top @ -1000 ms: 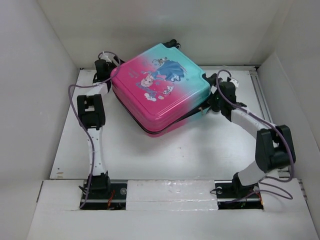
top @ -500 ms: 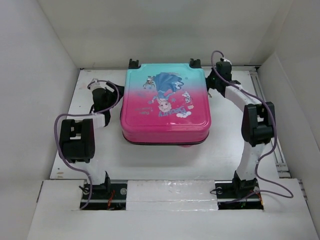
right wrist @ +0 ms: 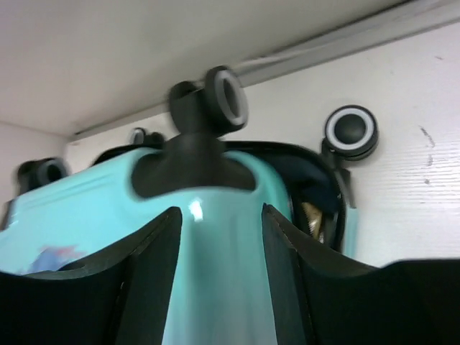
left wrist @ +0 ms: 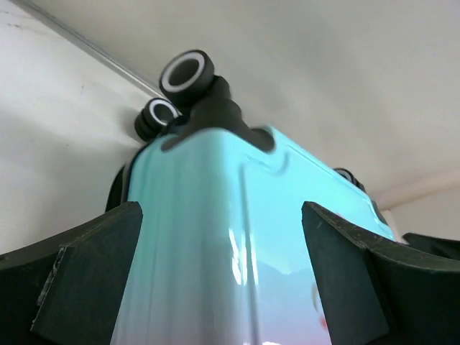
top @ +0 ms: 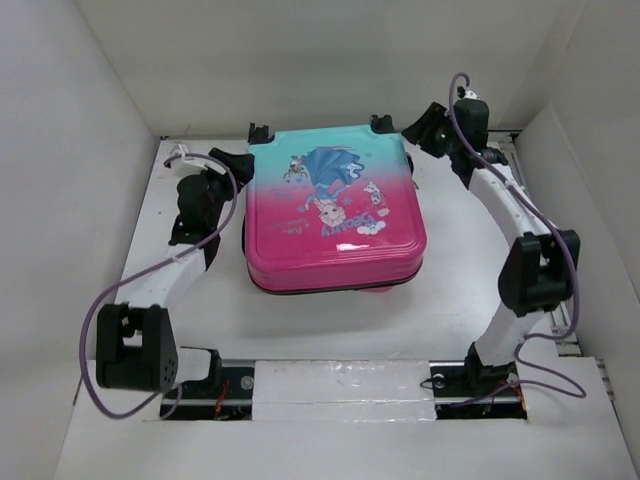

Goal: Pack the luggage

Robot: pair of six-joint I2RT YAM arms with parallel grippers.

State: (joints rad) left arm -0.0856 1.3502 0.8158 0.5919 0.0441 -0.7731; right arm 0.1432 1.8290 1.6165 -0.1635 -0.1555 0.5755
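Note:
The luggage [top: 335, 205] lies flat on the white table [top: 450, 290], pink end near me, turquoise end with black wheels [top: 262, 131] toward the back wall. My left gripper [top: 238, 168] is at its far left corner, open, the turquoise shell [left wrist: 208, 187] showing between the fingers [left wrist: 86, 266]. My right gripper [top: 413, 131] hovers at the far right corner, open, over the shell [right wrist: 72, 208] just below a wheel bracket [right wrist: 194, 162]. At that corner the two halves stand slightly apart, dark lining [right wrist: 313, 205] showing in the gap.
White walls enclose the table on the left, back and right. The wheels [left wrist: 187, 70] sit close to the back wall. A metal rail [top: 528, 195] runs along the table's right side. Purple cables loop off both arms.
The luggage turned from skewed to square with the table and settled flat. My right gripper opened and drew back to the far right corner. The left arm rose and opened wider.

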